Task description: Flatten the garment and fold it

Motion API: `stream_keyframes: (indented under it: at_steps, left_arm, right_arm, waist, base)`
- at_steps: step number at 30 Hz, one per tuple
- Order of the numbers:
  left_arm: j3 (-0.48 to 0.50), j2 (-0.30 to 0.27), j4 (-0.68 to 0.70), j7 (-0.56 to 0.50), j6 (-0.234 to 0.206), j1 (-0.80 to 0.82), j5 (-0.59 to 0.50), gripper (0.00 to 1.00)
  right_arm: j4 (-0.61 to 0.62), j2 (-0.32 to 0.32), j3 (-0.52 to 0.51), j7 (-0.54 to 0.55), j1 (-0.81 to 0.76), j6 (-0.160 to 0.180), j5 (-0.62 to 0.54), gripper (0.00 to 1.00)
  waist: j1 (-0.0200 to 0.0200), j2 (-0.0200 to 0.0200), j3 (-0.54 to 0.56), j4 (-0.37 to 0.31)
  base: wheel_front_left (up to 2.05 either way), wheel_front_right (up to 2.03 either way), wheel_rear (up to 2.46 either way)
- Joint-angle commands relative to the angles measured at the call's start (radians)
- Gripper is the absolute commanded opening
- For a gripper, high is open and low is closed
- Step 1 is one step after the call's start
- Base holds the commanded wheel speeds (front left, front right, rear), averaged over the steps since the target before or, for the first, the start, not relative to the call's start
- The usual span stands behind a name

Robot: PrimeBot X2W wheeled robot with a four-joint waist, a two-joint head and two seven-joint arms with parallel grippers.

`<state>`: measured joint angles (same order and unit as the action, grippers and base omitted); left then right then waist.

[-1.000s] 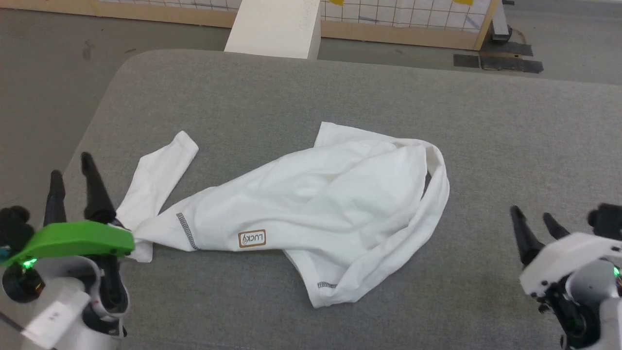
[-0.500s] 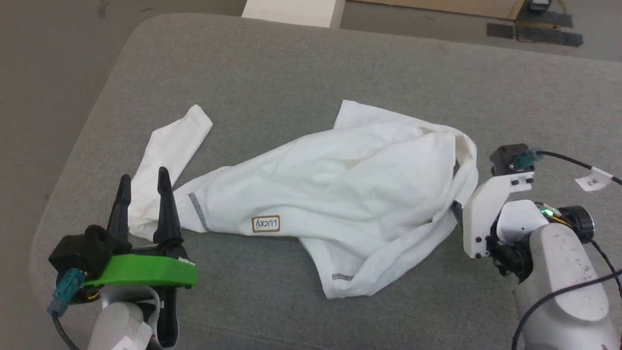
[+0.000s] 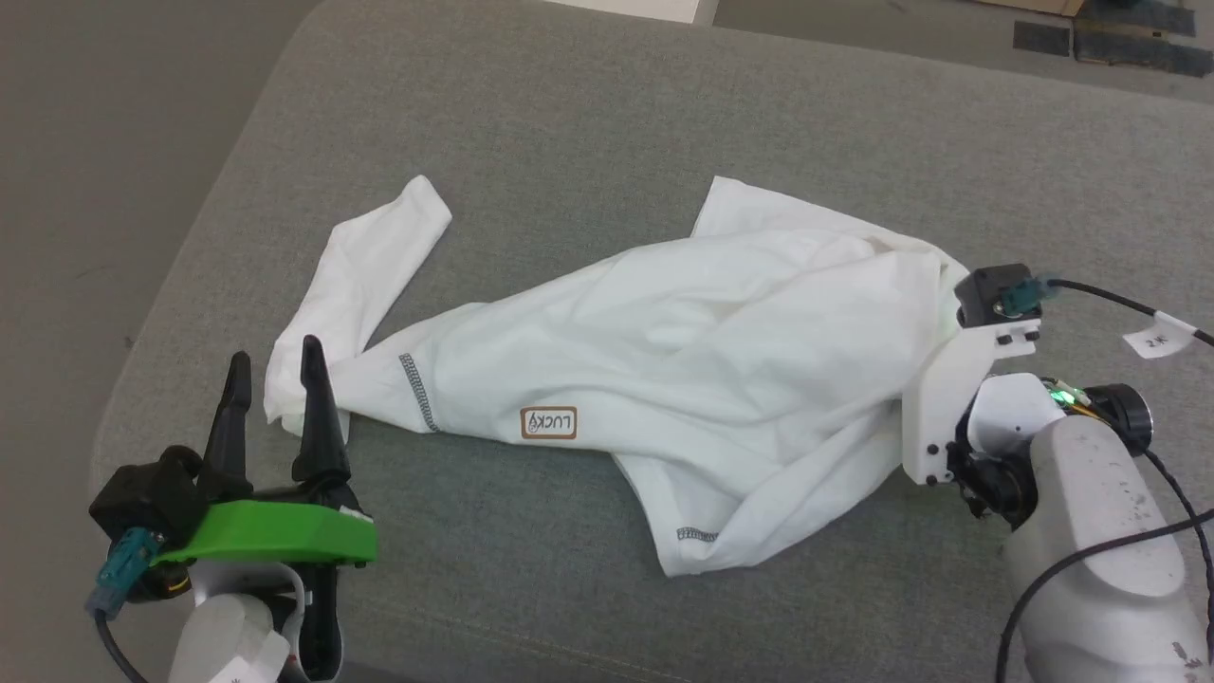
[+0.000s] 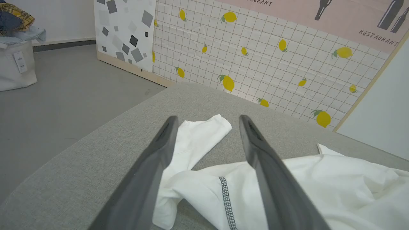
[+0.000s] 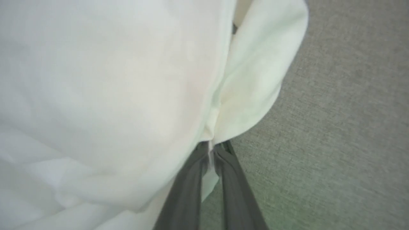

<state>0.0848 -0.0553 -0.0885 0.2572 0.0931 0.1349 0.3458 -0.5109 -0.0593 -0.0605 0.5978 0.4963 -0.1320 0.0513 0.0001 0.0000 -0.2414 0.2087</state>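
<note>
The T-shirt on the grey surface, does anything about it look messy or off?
Yes. The T-shirt lies crumpled and twisted, not flat: a narrow strip trails off by the open left pincer, folds pile up mid-body, and the right pincer is shut on its right edge.

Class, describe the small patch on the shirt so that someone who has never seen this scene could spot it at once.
On the grey table lies a crumpled white T-shirt. Along its near edge, left of the middle, sits a small rectangular patch. Unlike the dark zigzag stitch marks nearby, it has a tan border and the word LUCKY.
</note>
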Motion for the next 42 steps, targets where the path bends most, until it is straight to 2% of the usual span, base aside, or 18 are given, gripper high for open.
stream_keyframes:
  at_steps: [1, 5, 11, 14, 18, 19, 20, 28, 33, 39, 40, 42]
  left_arm:
    - [0.002, 0.005, 0.000, 0.004, 0.005, 0.013, 0.007, 1.00]
    - [-0.001, 0.005, 0.000, 0.004, 0.006, 0.007, 0.010, 1.00]
    - [-0.013, 0.005, -0.004, 0.004, 0.002, -0.009, 0.020, 1.00]
    - [-0.022, 0.005, -0.010, 0.004, 0.002, -0.010, 0.024, 1.00]
    - [-0.037, 0.005, -0.022, 0.005, 0.003, -0.007, 0.031, 1.00]
    - [-0.038, 0.005, -0.025, 0.005, 0.002, -0.007, 0.031, 1.00]
    - [-0.039, 0.005, -0.029, 0.005, 0.002, -0.008, 0.033, 1.00]
    - [-0.053, 0.005, -0.067, 0.005, 0.009, -0.004, 0.041, 1.00]
    - [-0.130, 0.005, -0.130, -0.009, 0.020, 0.060, 0.060, 1.00]
    - [-0.277, 0.005, -0.238, -0.180, 0.025, 0.281, 0.085, 1.00]
    - [-0.378, 0.005, -0.300, -0.301, 0.028, 0.419, 0.118, 1.00]
    - [-0.449, 0.005, -0.350, -0.404, 0.030, 0.497, 0.148, 1.00]
  right_arm:
    - [-0.007, -0.014, -0.012, -0.013, -0.024, 0.001, 0.018, 0.00]
    - [0.082, -0.056, -0.094, -0.059, -0.051, 0.001, 0.065, 0.00]
    - [0.238, -0.115, -0.334, -0.020, -0.193, 0.001, 0.056, 0.00]
    - [0.284, -0.114, -0.447, 0.019, -0.253, 0.001, 0.037, 0.00]
    - [0.315, -0.075, -0.575, 0.060, -0.305, 0.001, -0.001, 0.00]
    - [0.319, -0.061, -0.585, 0.056, -0.307, 0.001, -0.001, 0.23]
    - [0.323, -0.052, -0.584, 0.044, -0.307, 0.001, 0.002, 1.00]
    - [0.432, -0.005, -0.500, -0.167, -0.286, 0.001, 0.093, 1.00]
    - [0.496, 0.005, -0.441, -0.250, -0.321, 0.001, 0.143, 1.00]
    - [0.511, 0.008, -0.381, -0.247, -0.359, 0.001, 0.182, 1.00]
    - [0.496, 0.009, -0.354, -0.246, -0.360, 0.001, 0.205, 1.00]
    - [0.487, 0.009, -0.341, -0.248, -0.357, 0.001, 0.211, 1.00]
  waist:
    - [-0.0001, 0.0000, 0.023, -0.021]
    - [-0.0001, 0.0000, 0.049, -0.047]
    - [-0.0001, 0.0000, 0.077, -0.091]
    - [-0.0001, 0.0000, 0.081, -0.104]
    - [-0.0001, 0.0000, 0.082, -0.113]
    - [-0.0001, 0.0000, 0.084, -0.116]
    - [-0.0001, 0.0000, 0.084, -0.119]
    - [-0.0001, 0.0000, 0.102, -0.132]
    - [-0.0001, 0.0000, 0.107, -0.139]
    - [-0.0001, 0.0000, 0.092, -0.168]
    - [-0.0001, 0.0000, 0.073, -0.203]
    - [-0.0001, 0.0000, 0.058, -0.227]
  base:
    - [0.00, 0.00, 0.00]
    - [0.00, 0.00, 0.00]
    - [0.00, 0.00, 0.00]
    - [0.00, 0.00, 0.00]
    - [0.00, 0.00, 0.00]
    - [0.00, 0.00, 0.00]
    - [0.00, 0.00, 0.00]
    - [0.00, 0.00, 0.00]
    - [0.00, 0.00, 0.00]
    - [0.00, 0.00, 0.00]
    - [0.00, 0.00, 0.00]
    - [0.00, 0.00, 0.00]
